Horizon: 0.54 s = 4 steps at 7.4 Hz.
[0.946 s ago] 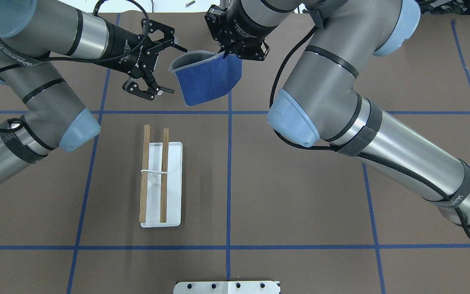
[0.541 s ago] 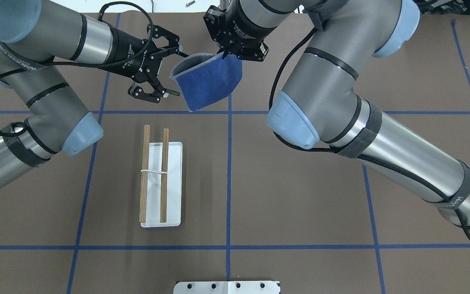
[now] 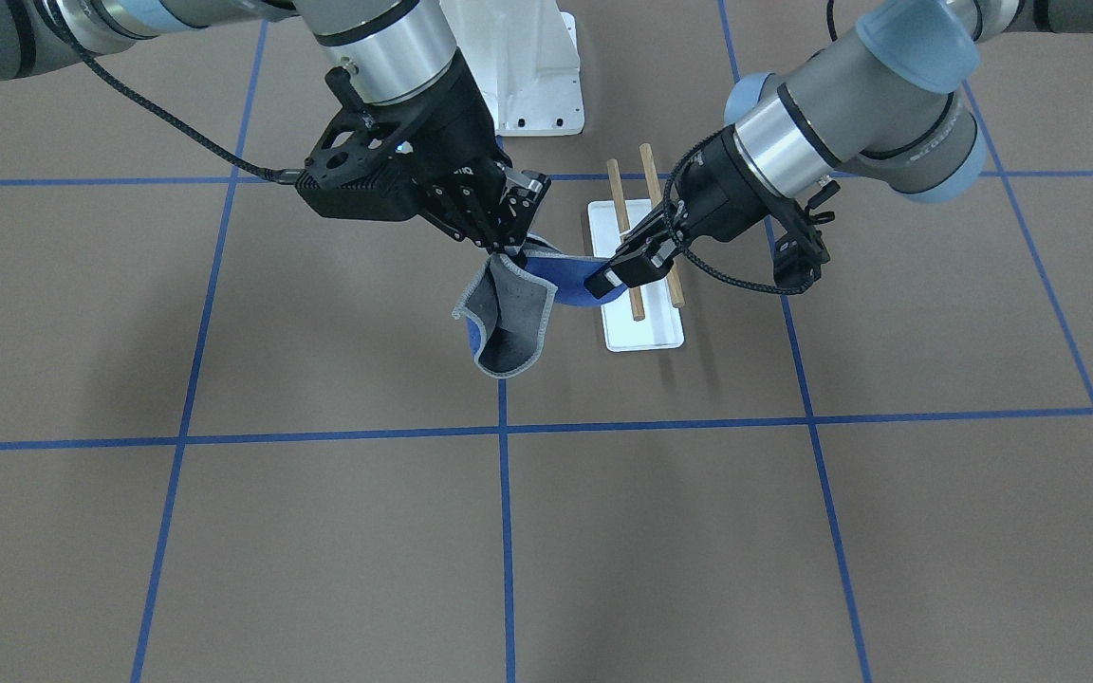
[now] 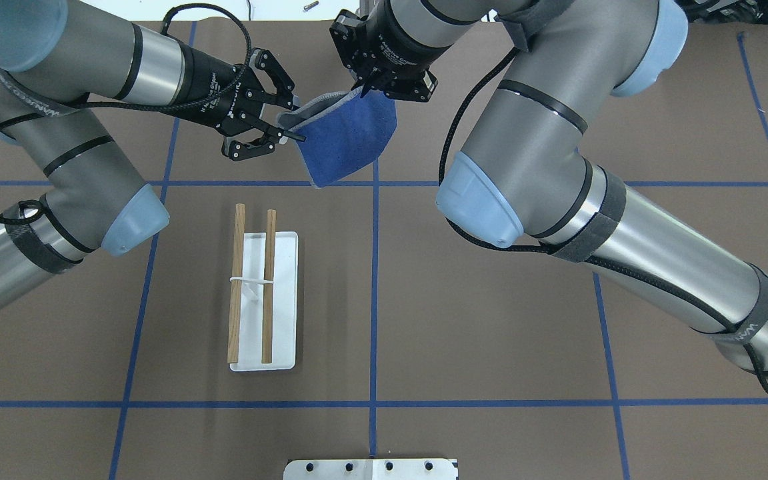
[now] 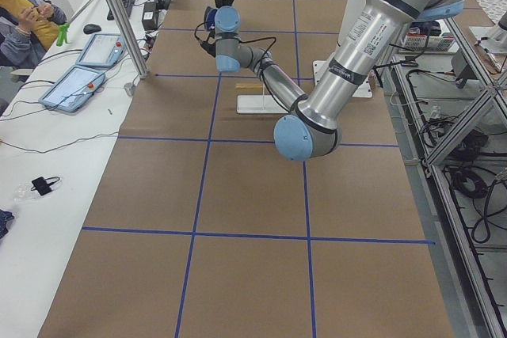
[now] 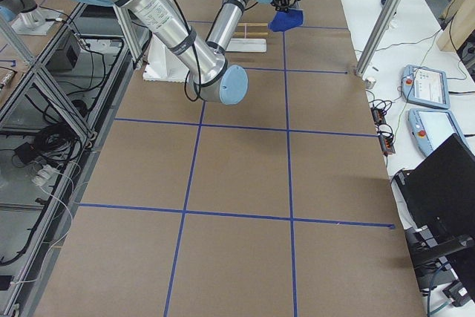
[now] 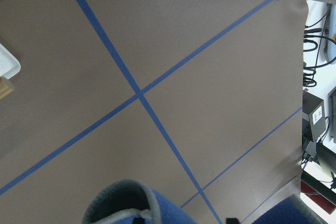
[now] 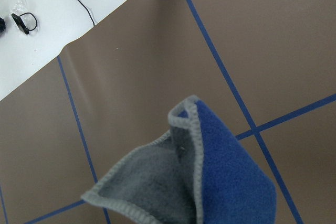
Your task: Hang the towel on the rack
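Note:
The towel [image 4: 347, 137], blue on one face and grey on the other, hangs in the air beyond the rack; its grey face shows in the front view [image 3: 509, 323]. My right gripper [image 4: 365, 92] is shut on its top corner and holds it up. My left gripper [image 4: 294, 121] is at the towel's left edge with its jaws half closed around that edge and a gap still showing. The left wrist view shows the towel's rolled grey edge [image 7: 123, 205] close below. The rack [image 4: 269, 287], with a white base and two wooden rods, stands bare on the table nearer the robot.
The white bolted pedestal [image 3: 537, 76] stands at the robot's base, and its plate [image 4: 371, 469] shows at the overhead view's bottom edge. Blue tape lines cross the brown table cover. An operator [image 5: 24, 13] sits beside the table with tablets [image 5: 75, 85].
My left gripper has moved right to the towel's left edge and its jaws have narrowed around it. The towel has shifted slightly; the right gripper still holds its corner.

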Tool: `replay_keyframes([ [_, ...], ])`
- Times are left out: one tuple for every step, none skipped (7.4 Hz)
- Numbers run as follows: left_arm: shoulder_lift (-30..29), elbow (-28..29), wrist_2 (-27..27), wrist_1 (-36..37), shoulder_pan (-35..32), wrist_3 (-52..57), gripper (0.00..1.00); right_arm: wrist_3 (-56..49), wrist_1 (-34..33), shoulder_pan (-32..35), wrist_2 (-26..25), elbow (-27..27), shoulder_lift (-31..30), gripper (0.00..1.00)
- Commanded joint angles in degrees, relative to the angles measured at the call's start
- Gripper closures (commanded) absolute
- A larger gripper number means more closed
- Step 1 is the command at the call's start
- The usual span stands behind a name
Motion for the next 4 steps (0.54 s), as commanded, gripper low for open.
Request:
replay_keyframes([
  [0.0,-0.6,0.0,-1.3,-0.1,0.9,1.00,-0.2,0.0,0.0,0.0,0.1,-0.4,0.41],
  [0.0,-0.8,2.5,-1.3,0.0,5.8,1.00,-0.1,0.1,0.0,-0.3,0.8,-1.2,0.00],
  [0.3,-0.8,5.5,-1.3,-0.1,8.2,1.00,-0.1,1.7,-0.1,-0.3,3.7,-4.8,0.00],
  [0.0,-0.9,5.7,-1.3,-0.1,8.4,1.00,-0.1,3.8,-0.1,-0.3,5.8,-8.2,0.00],
])
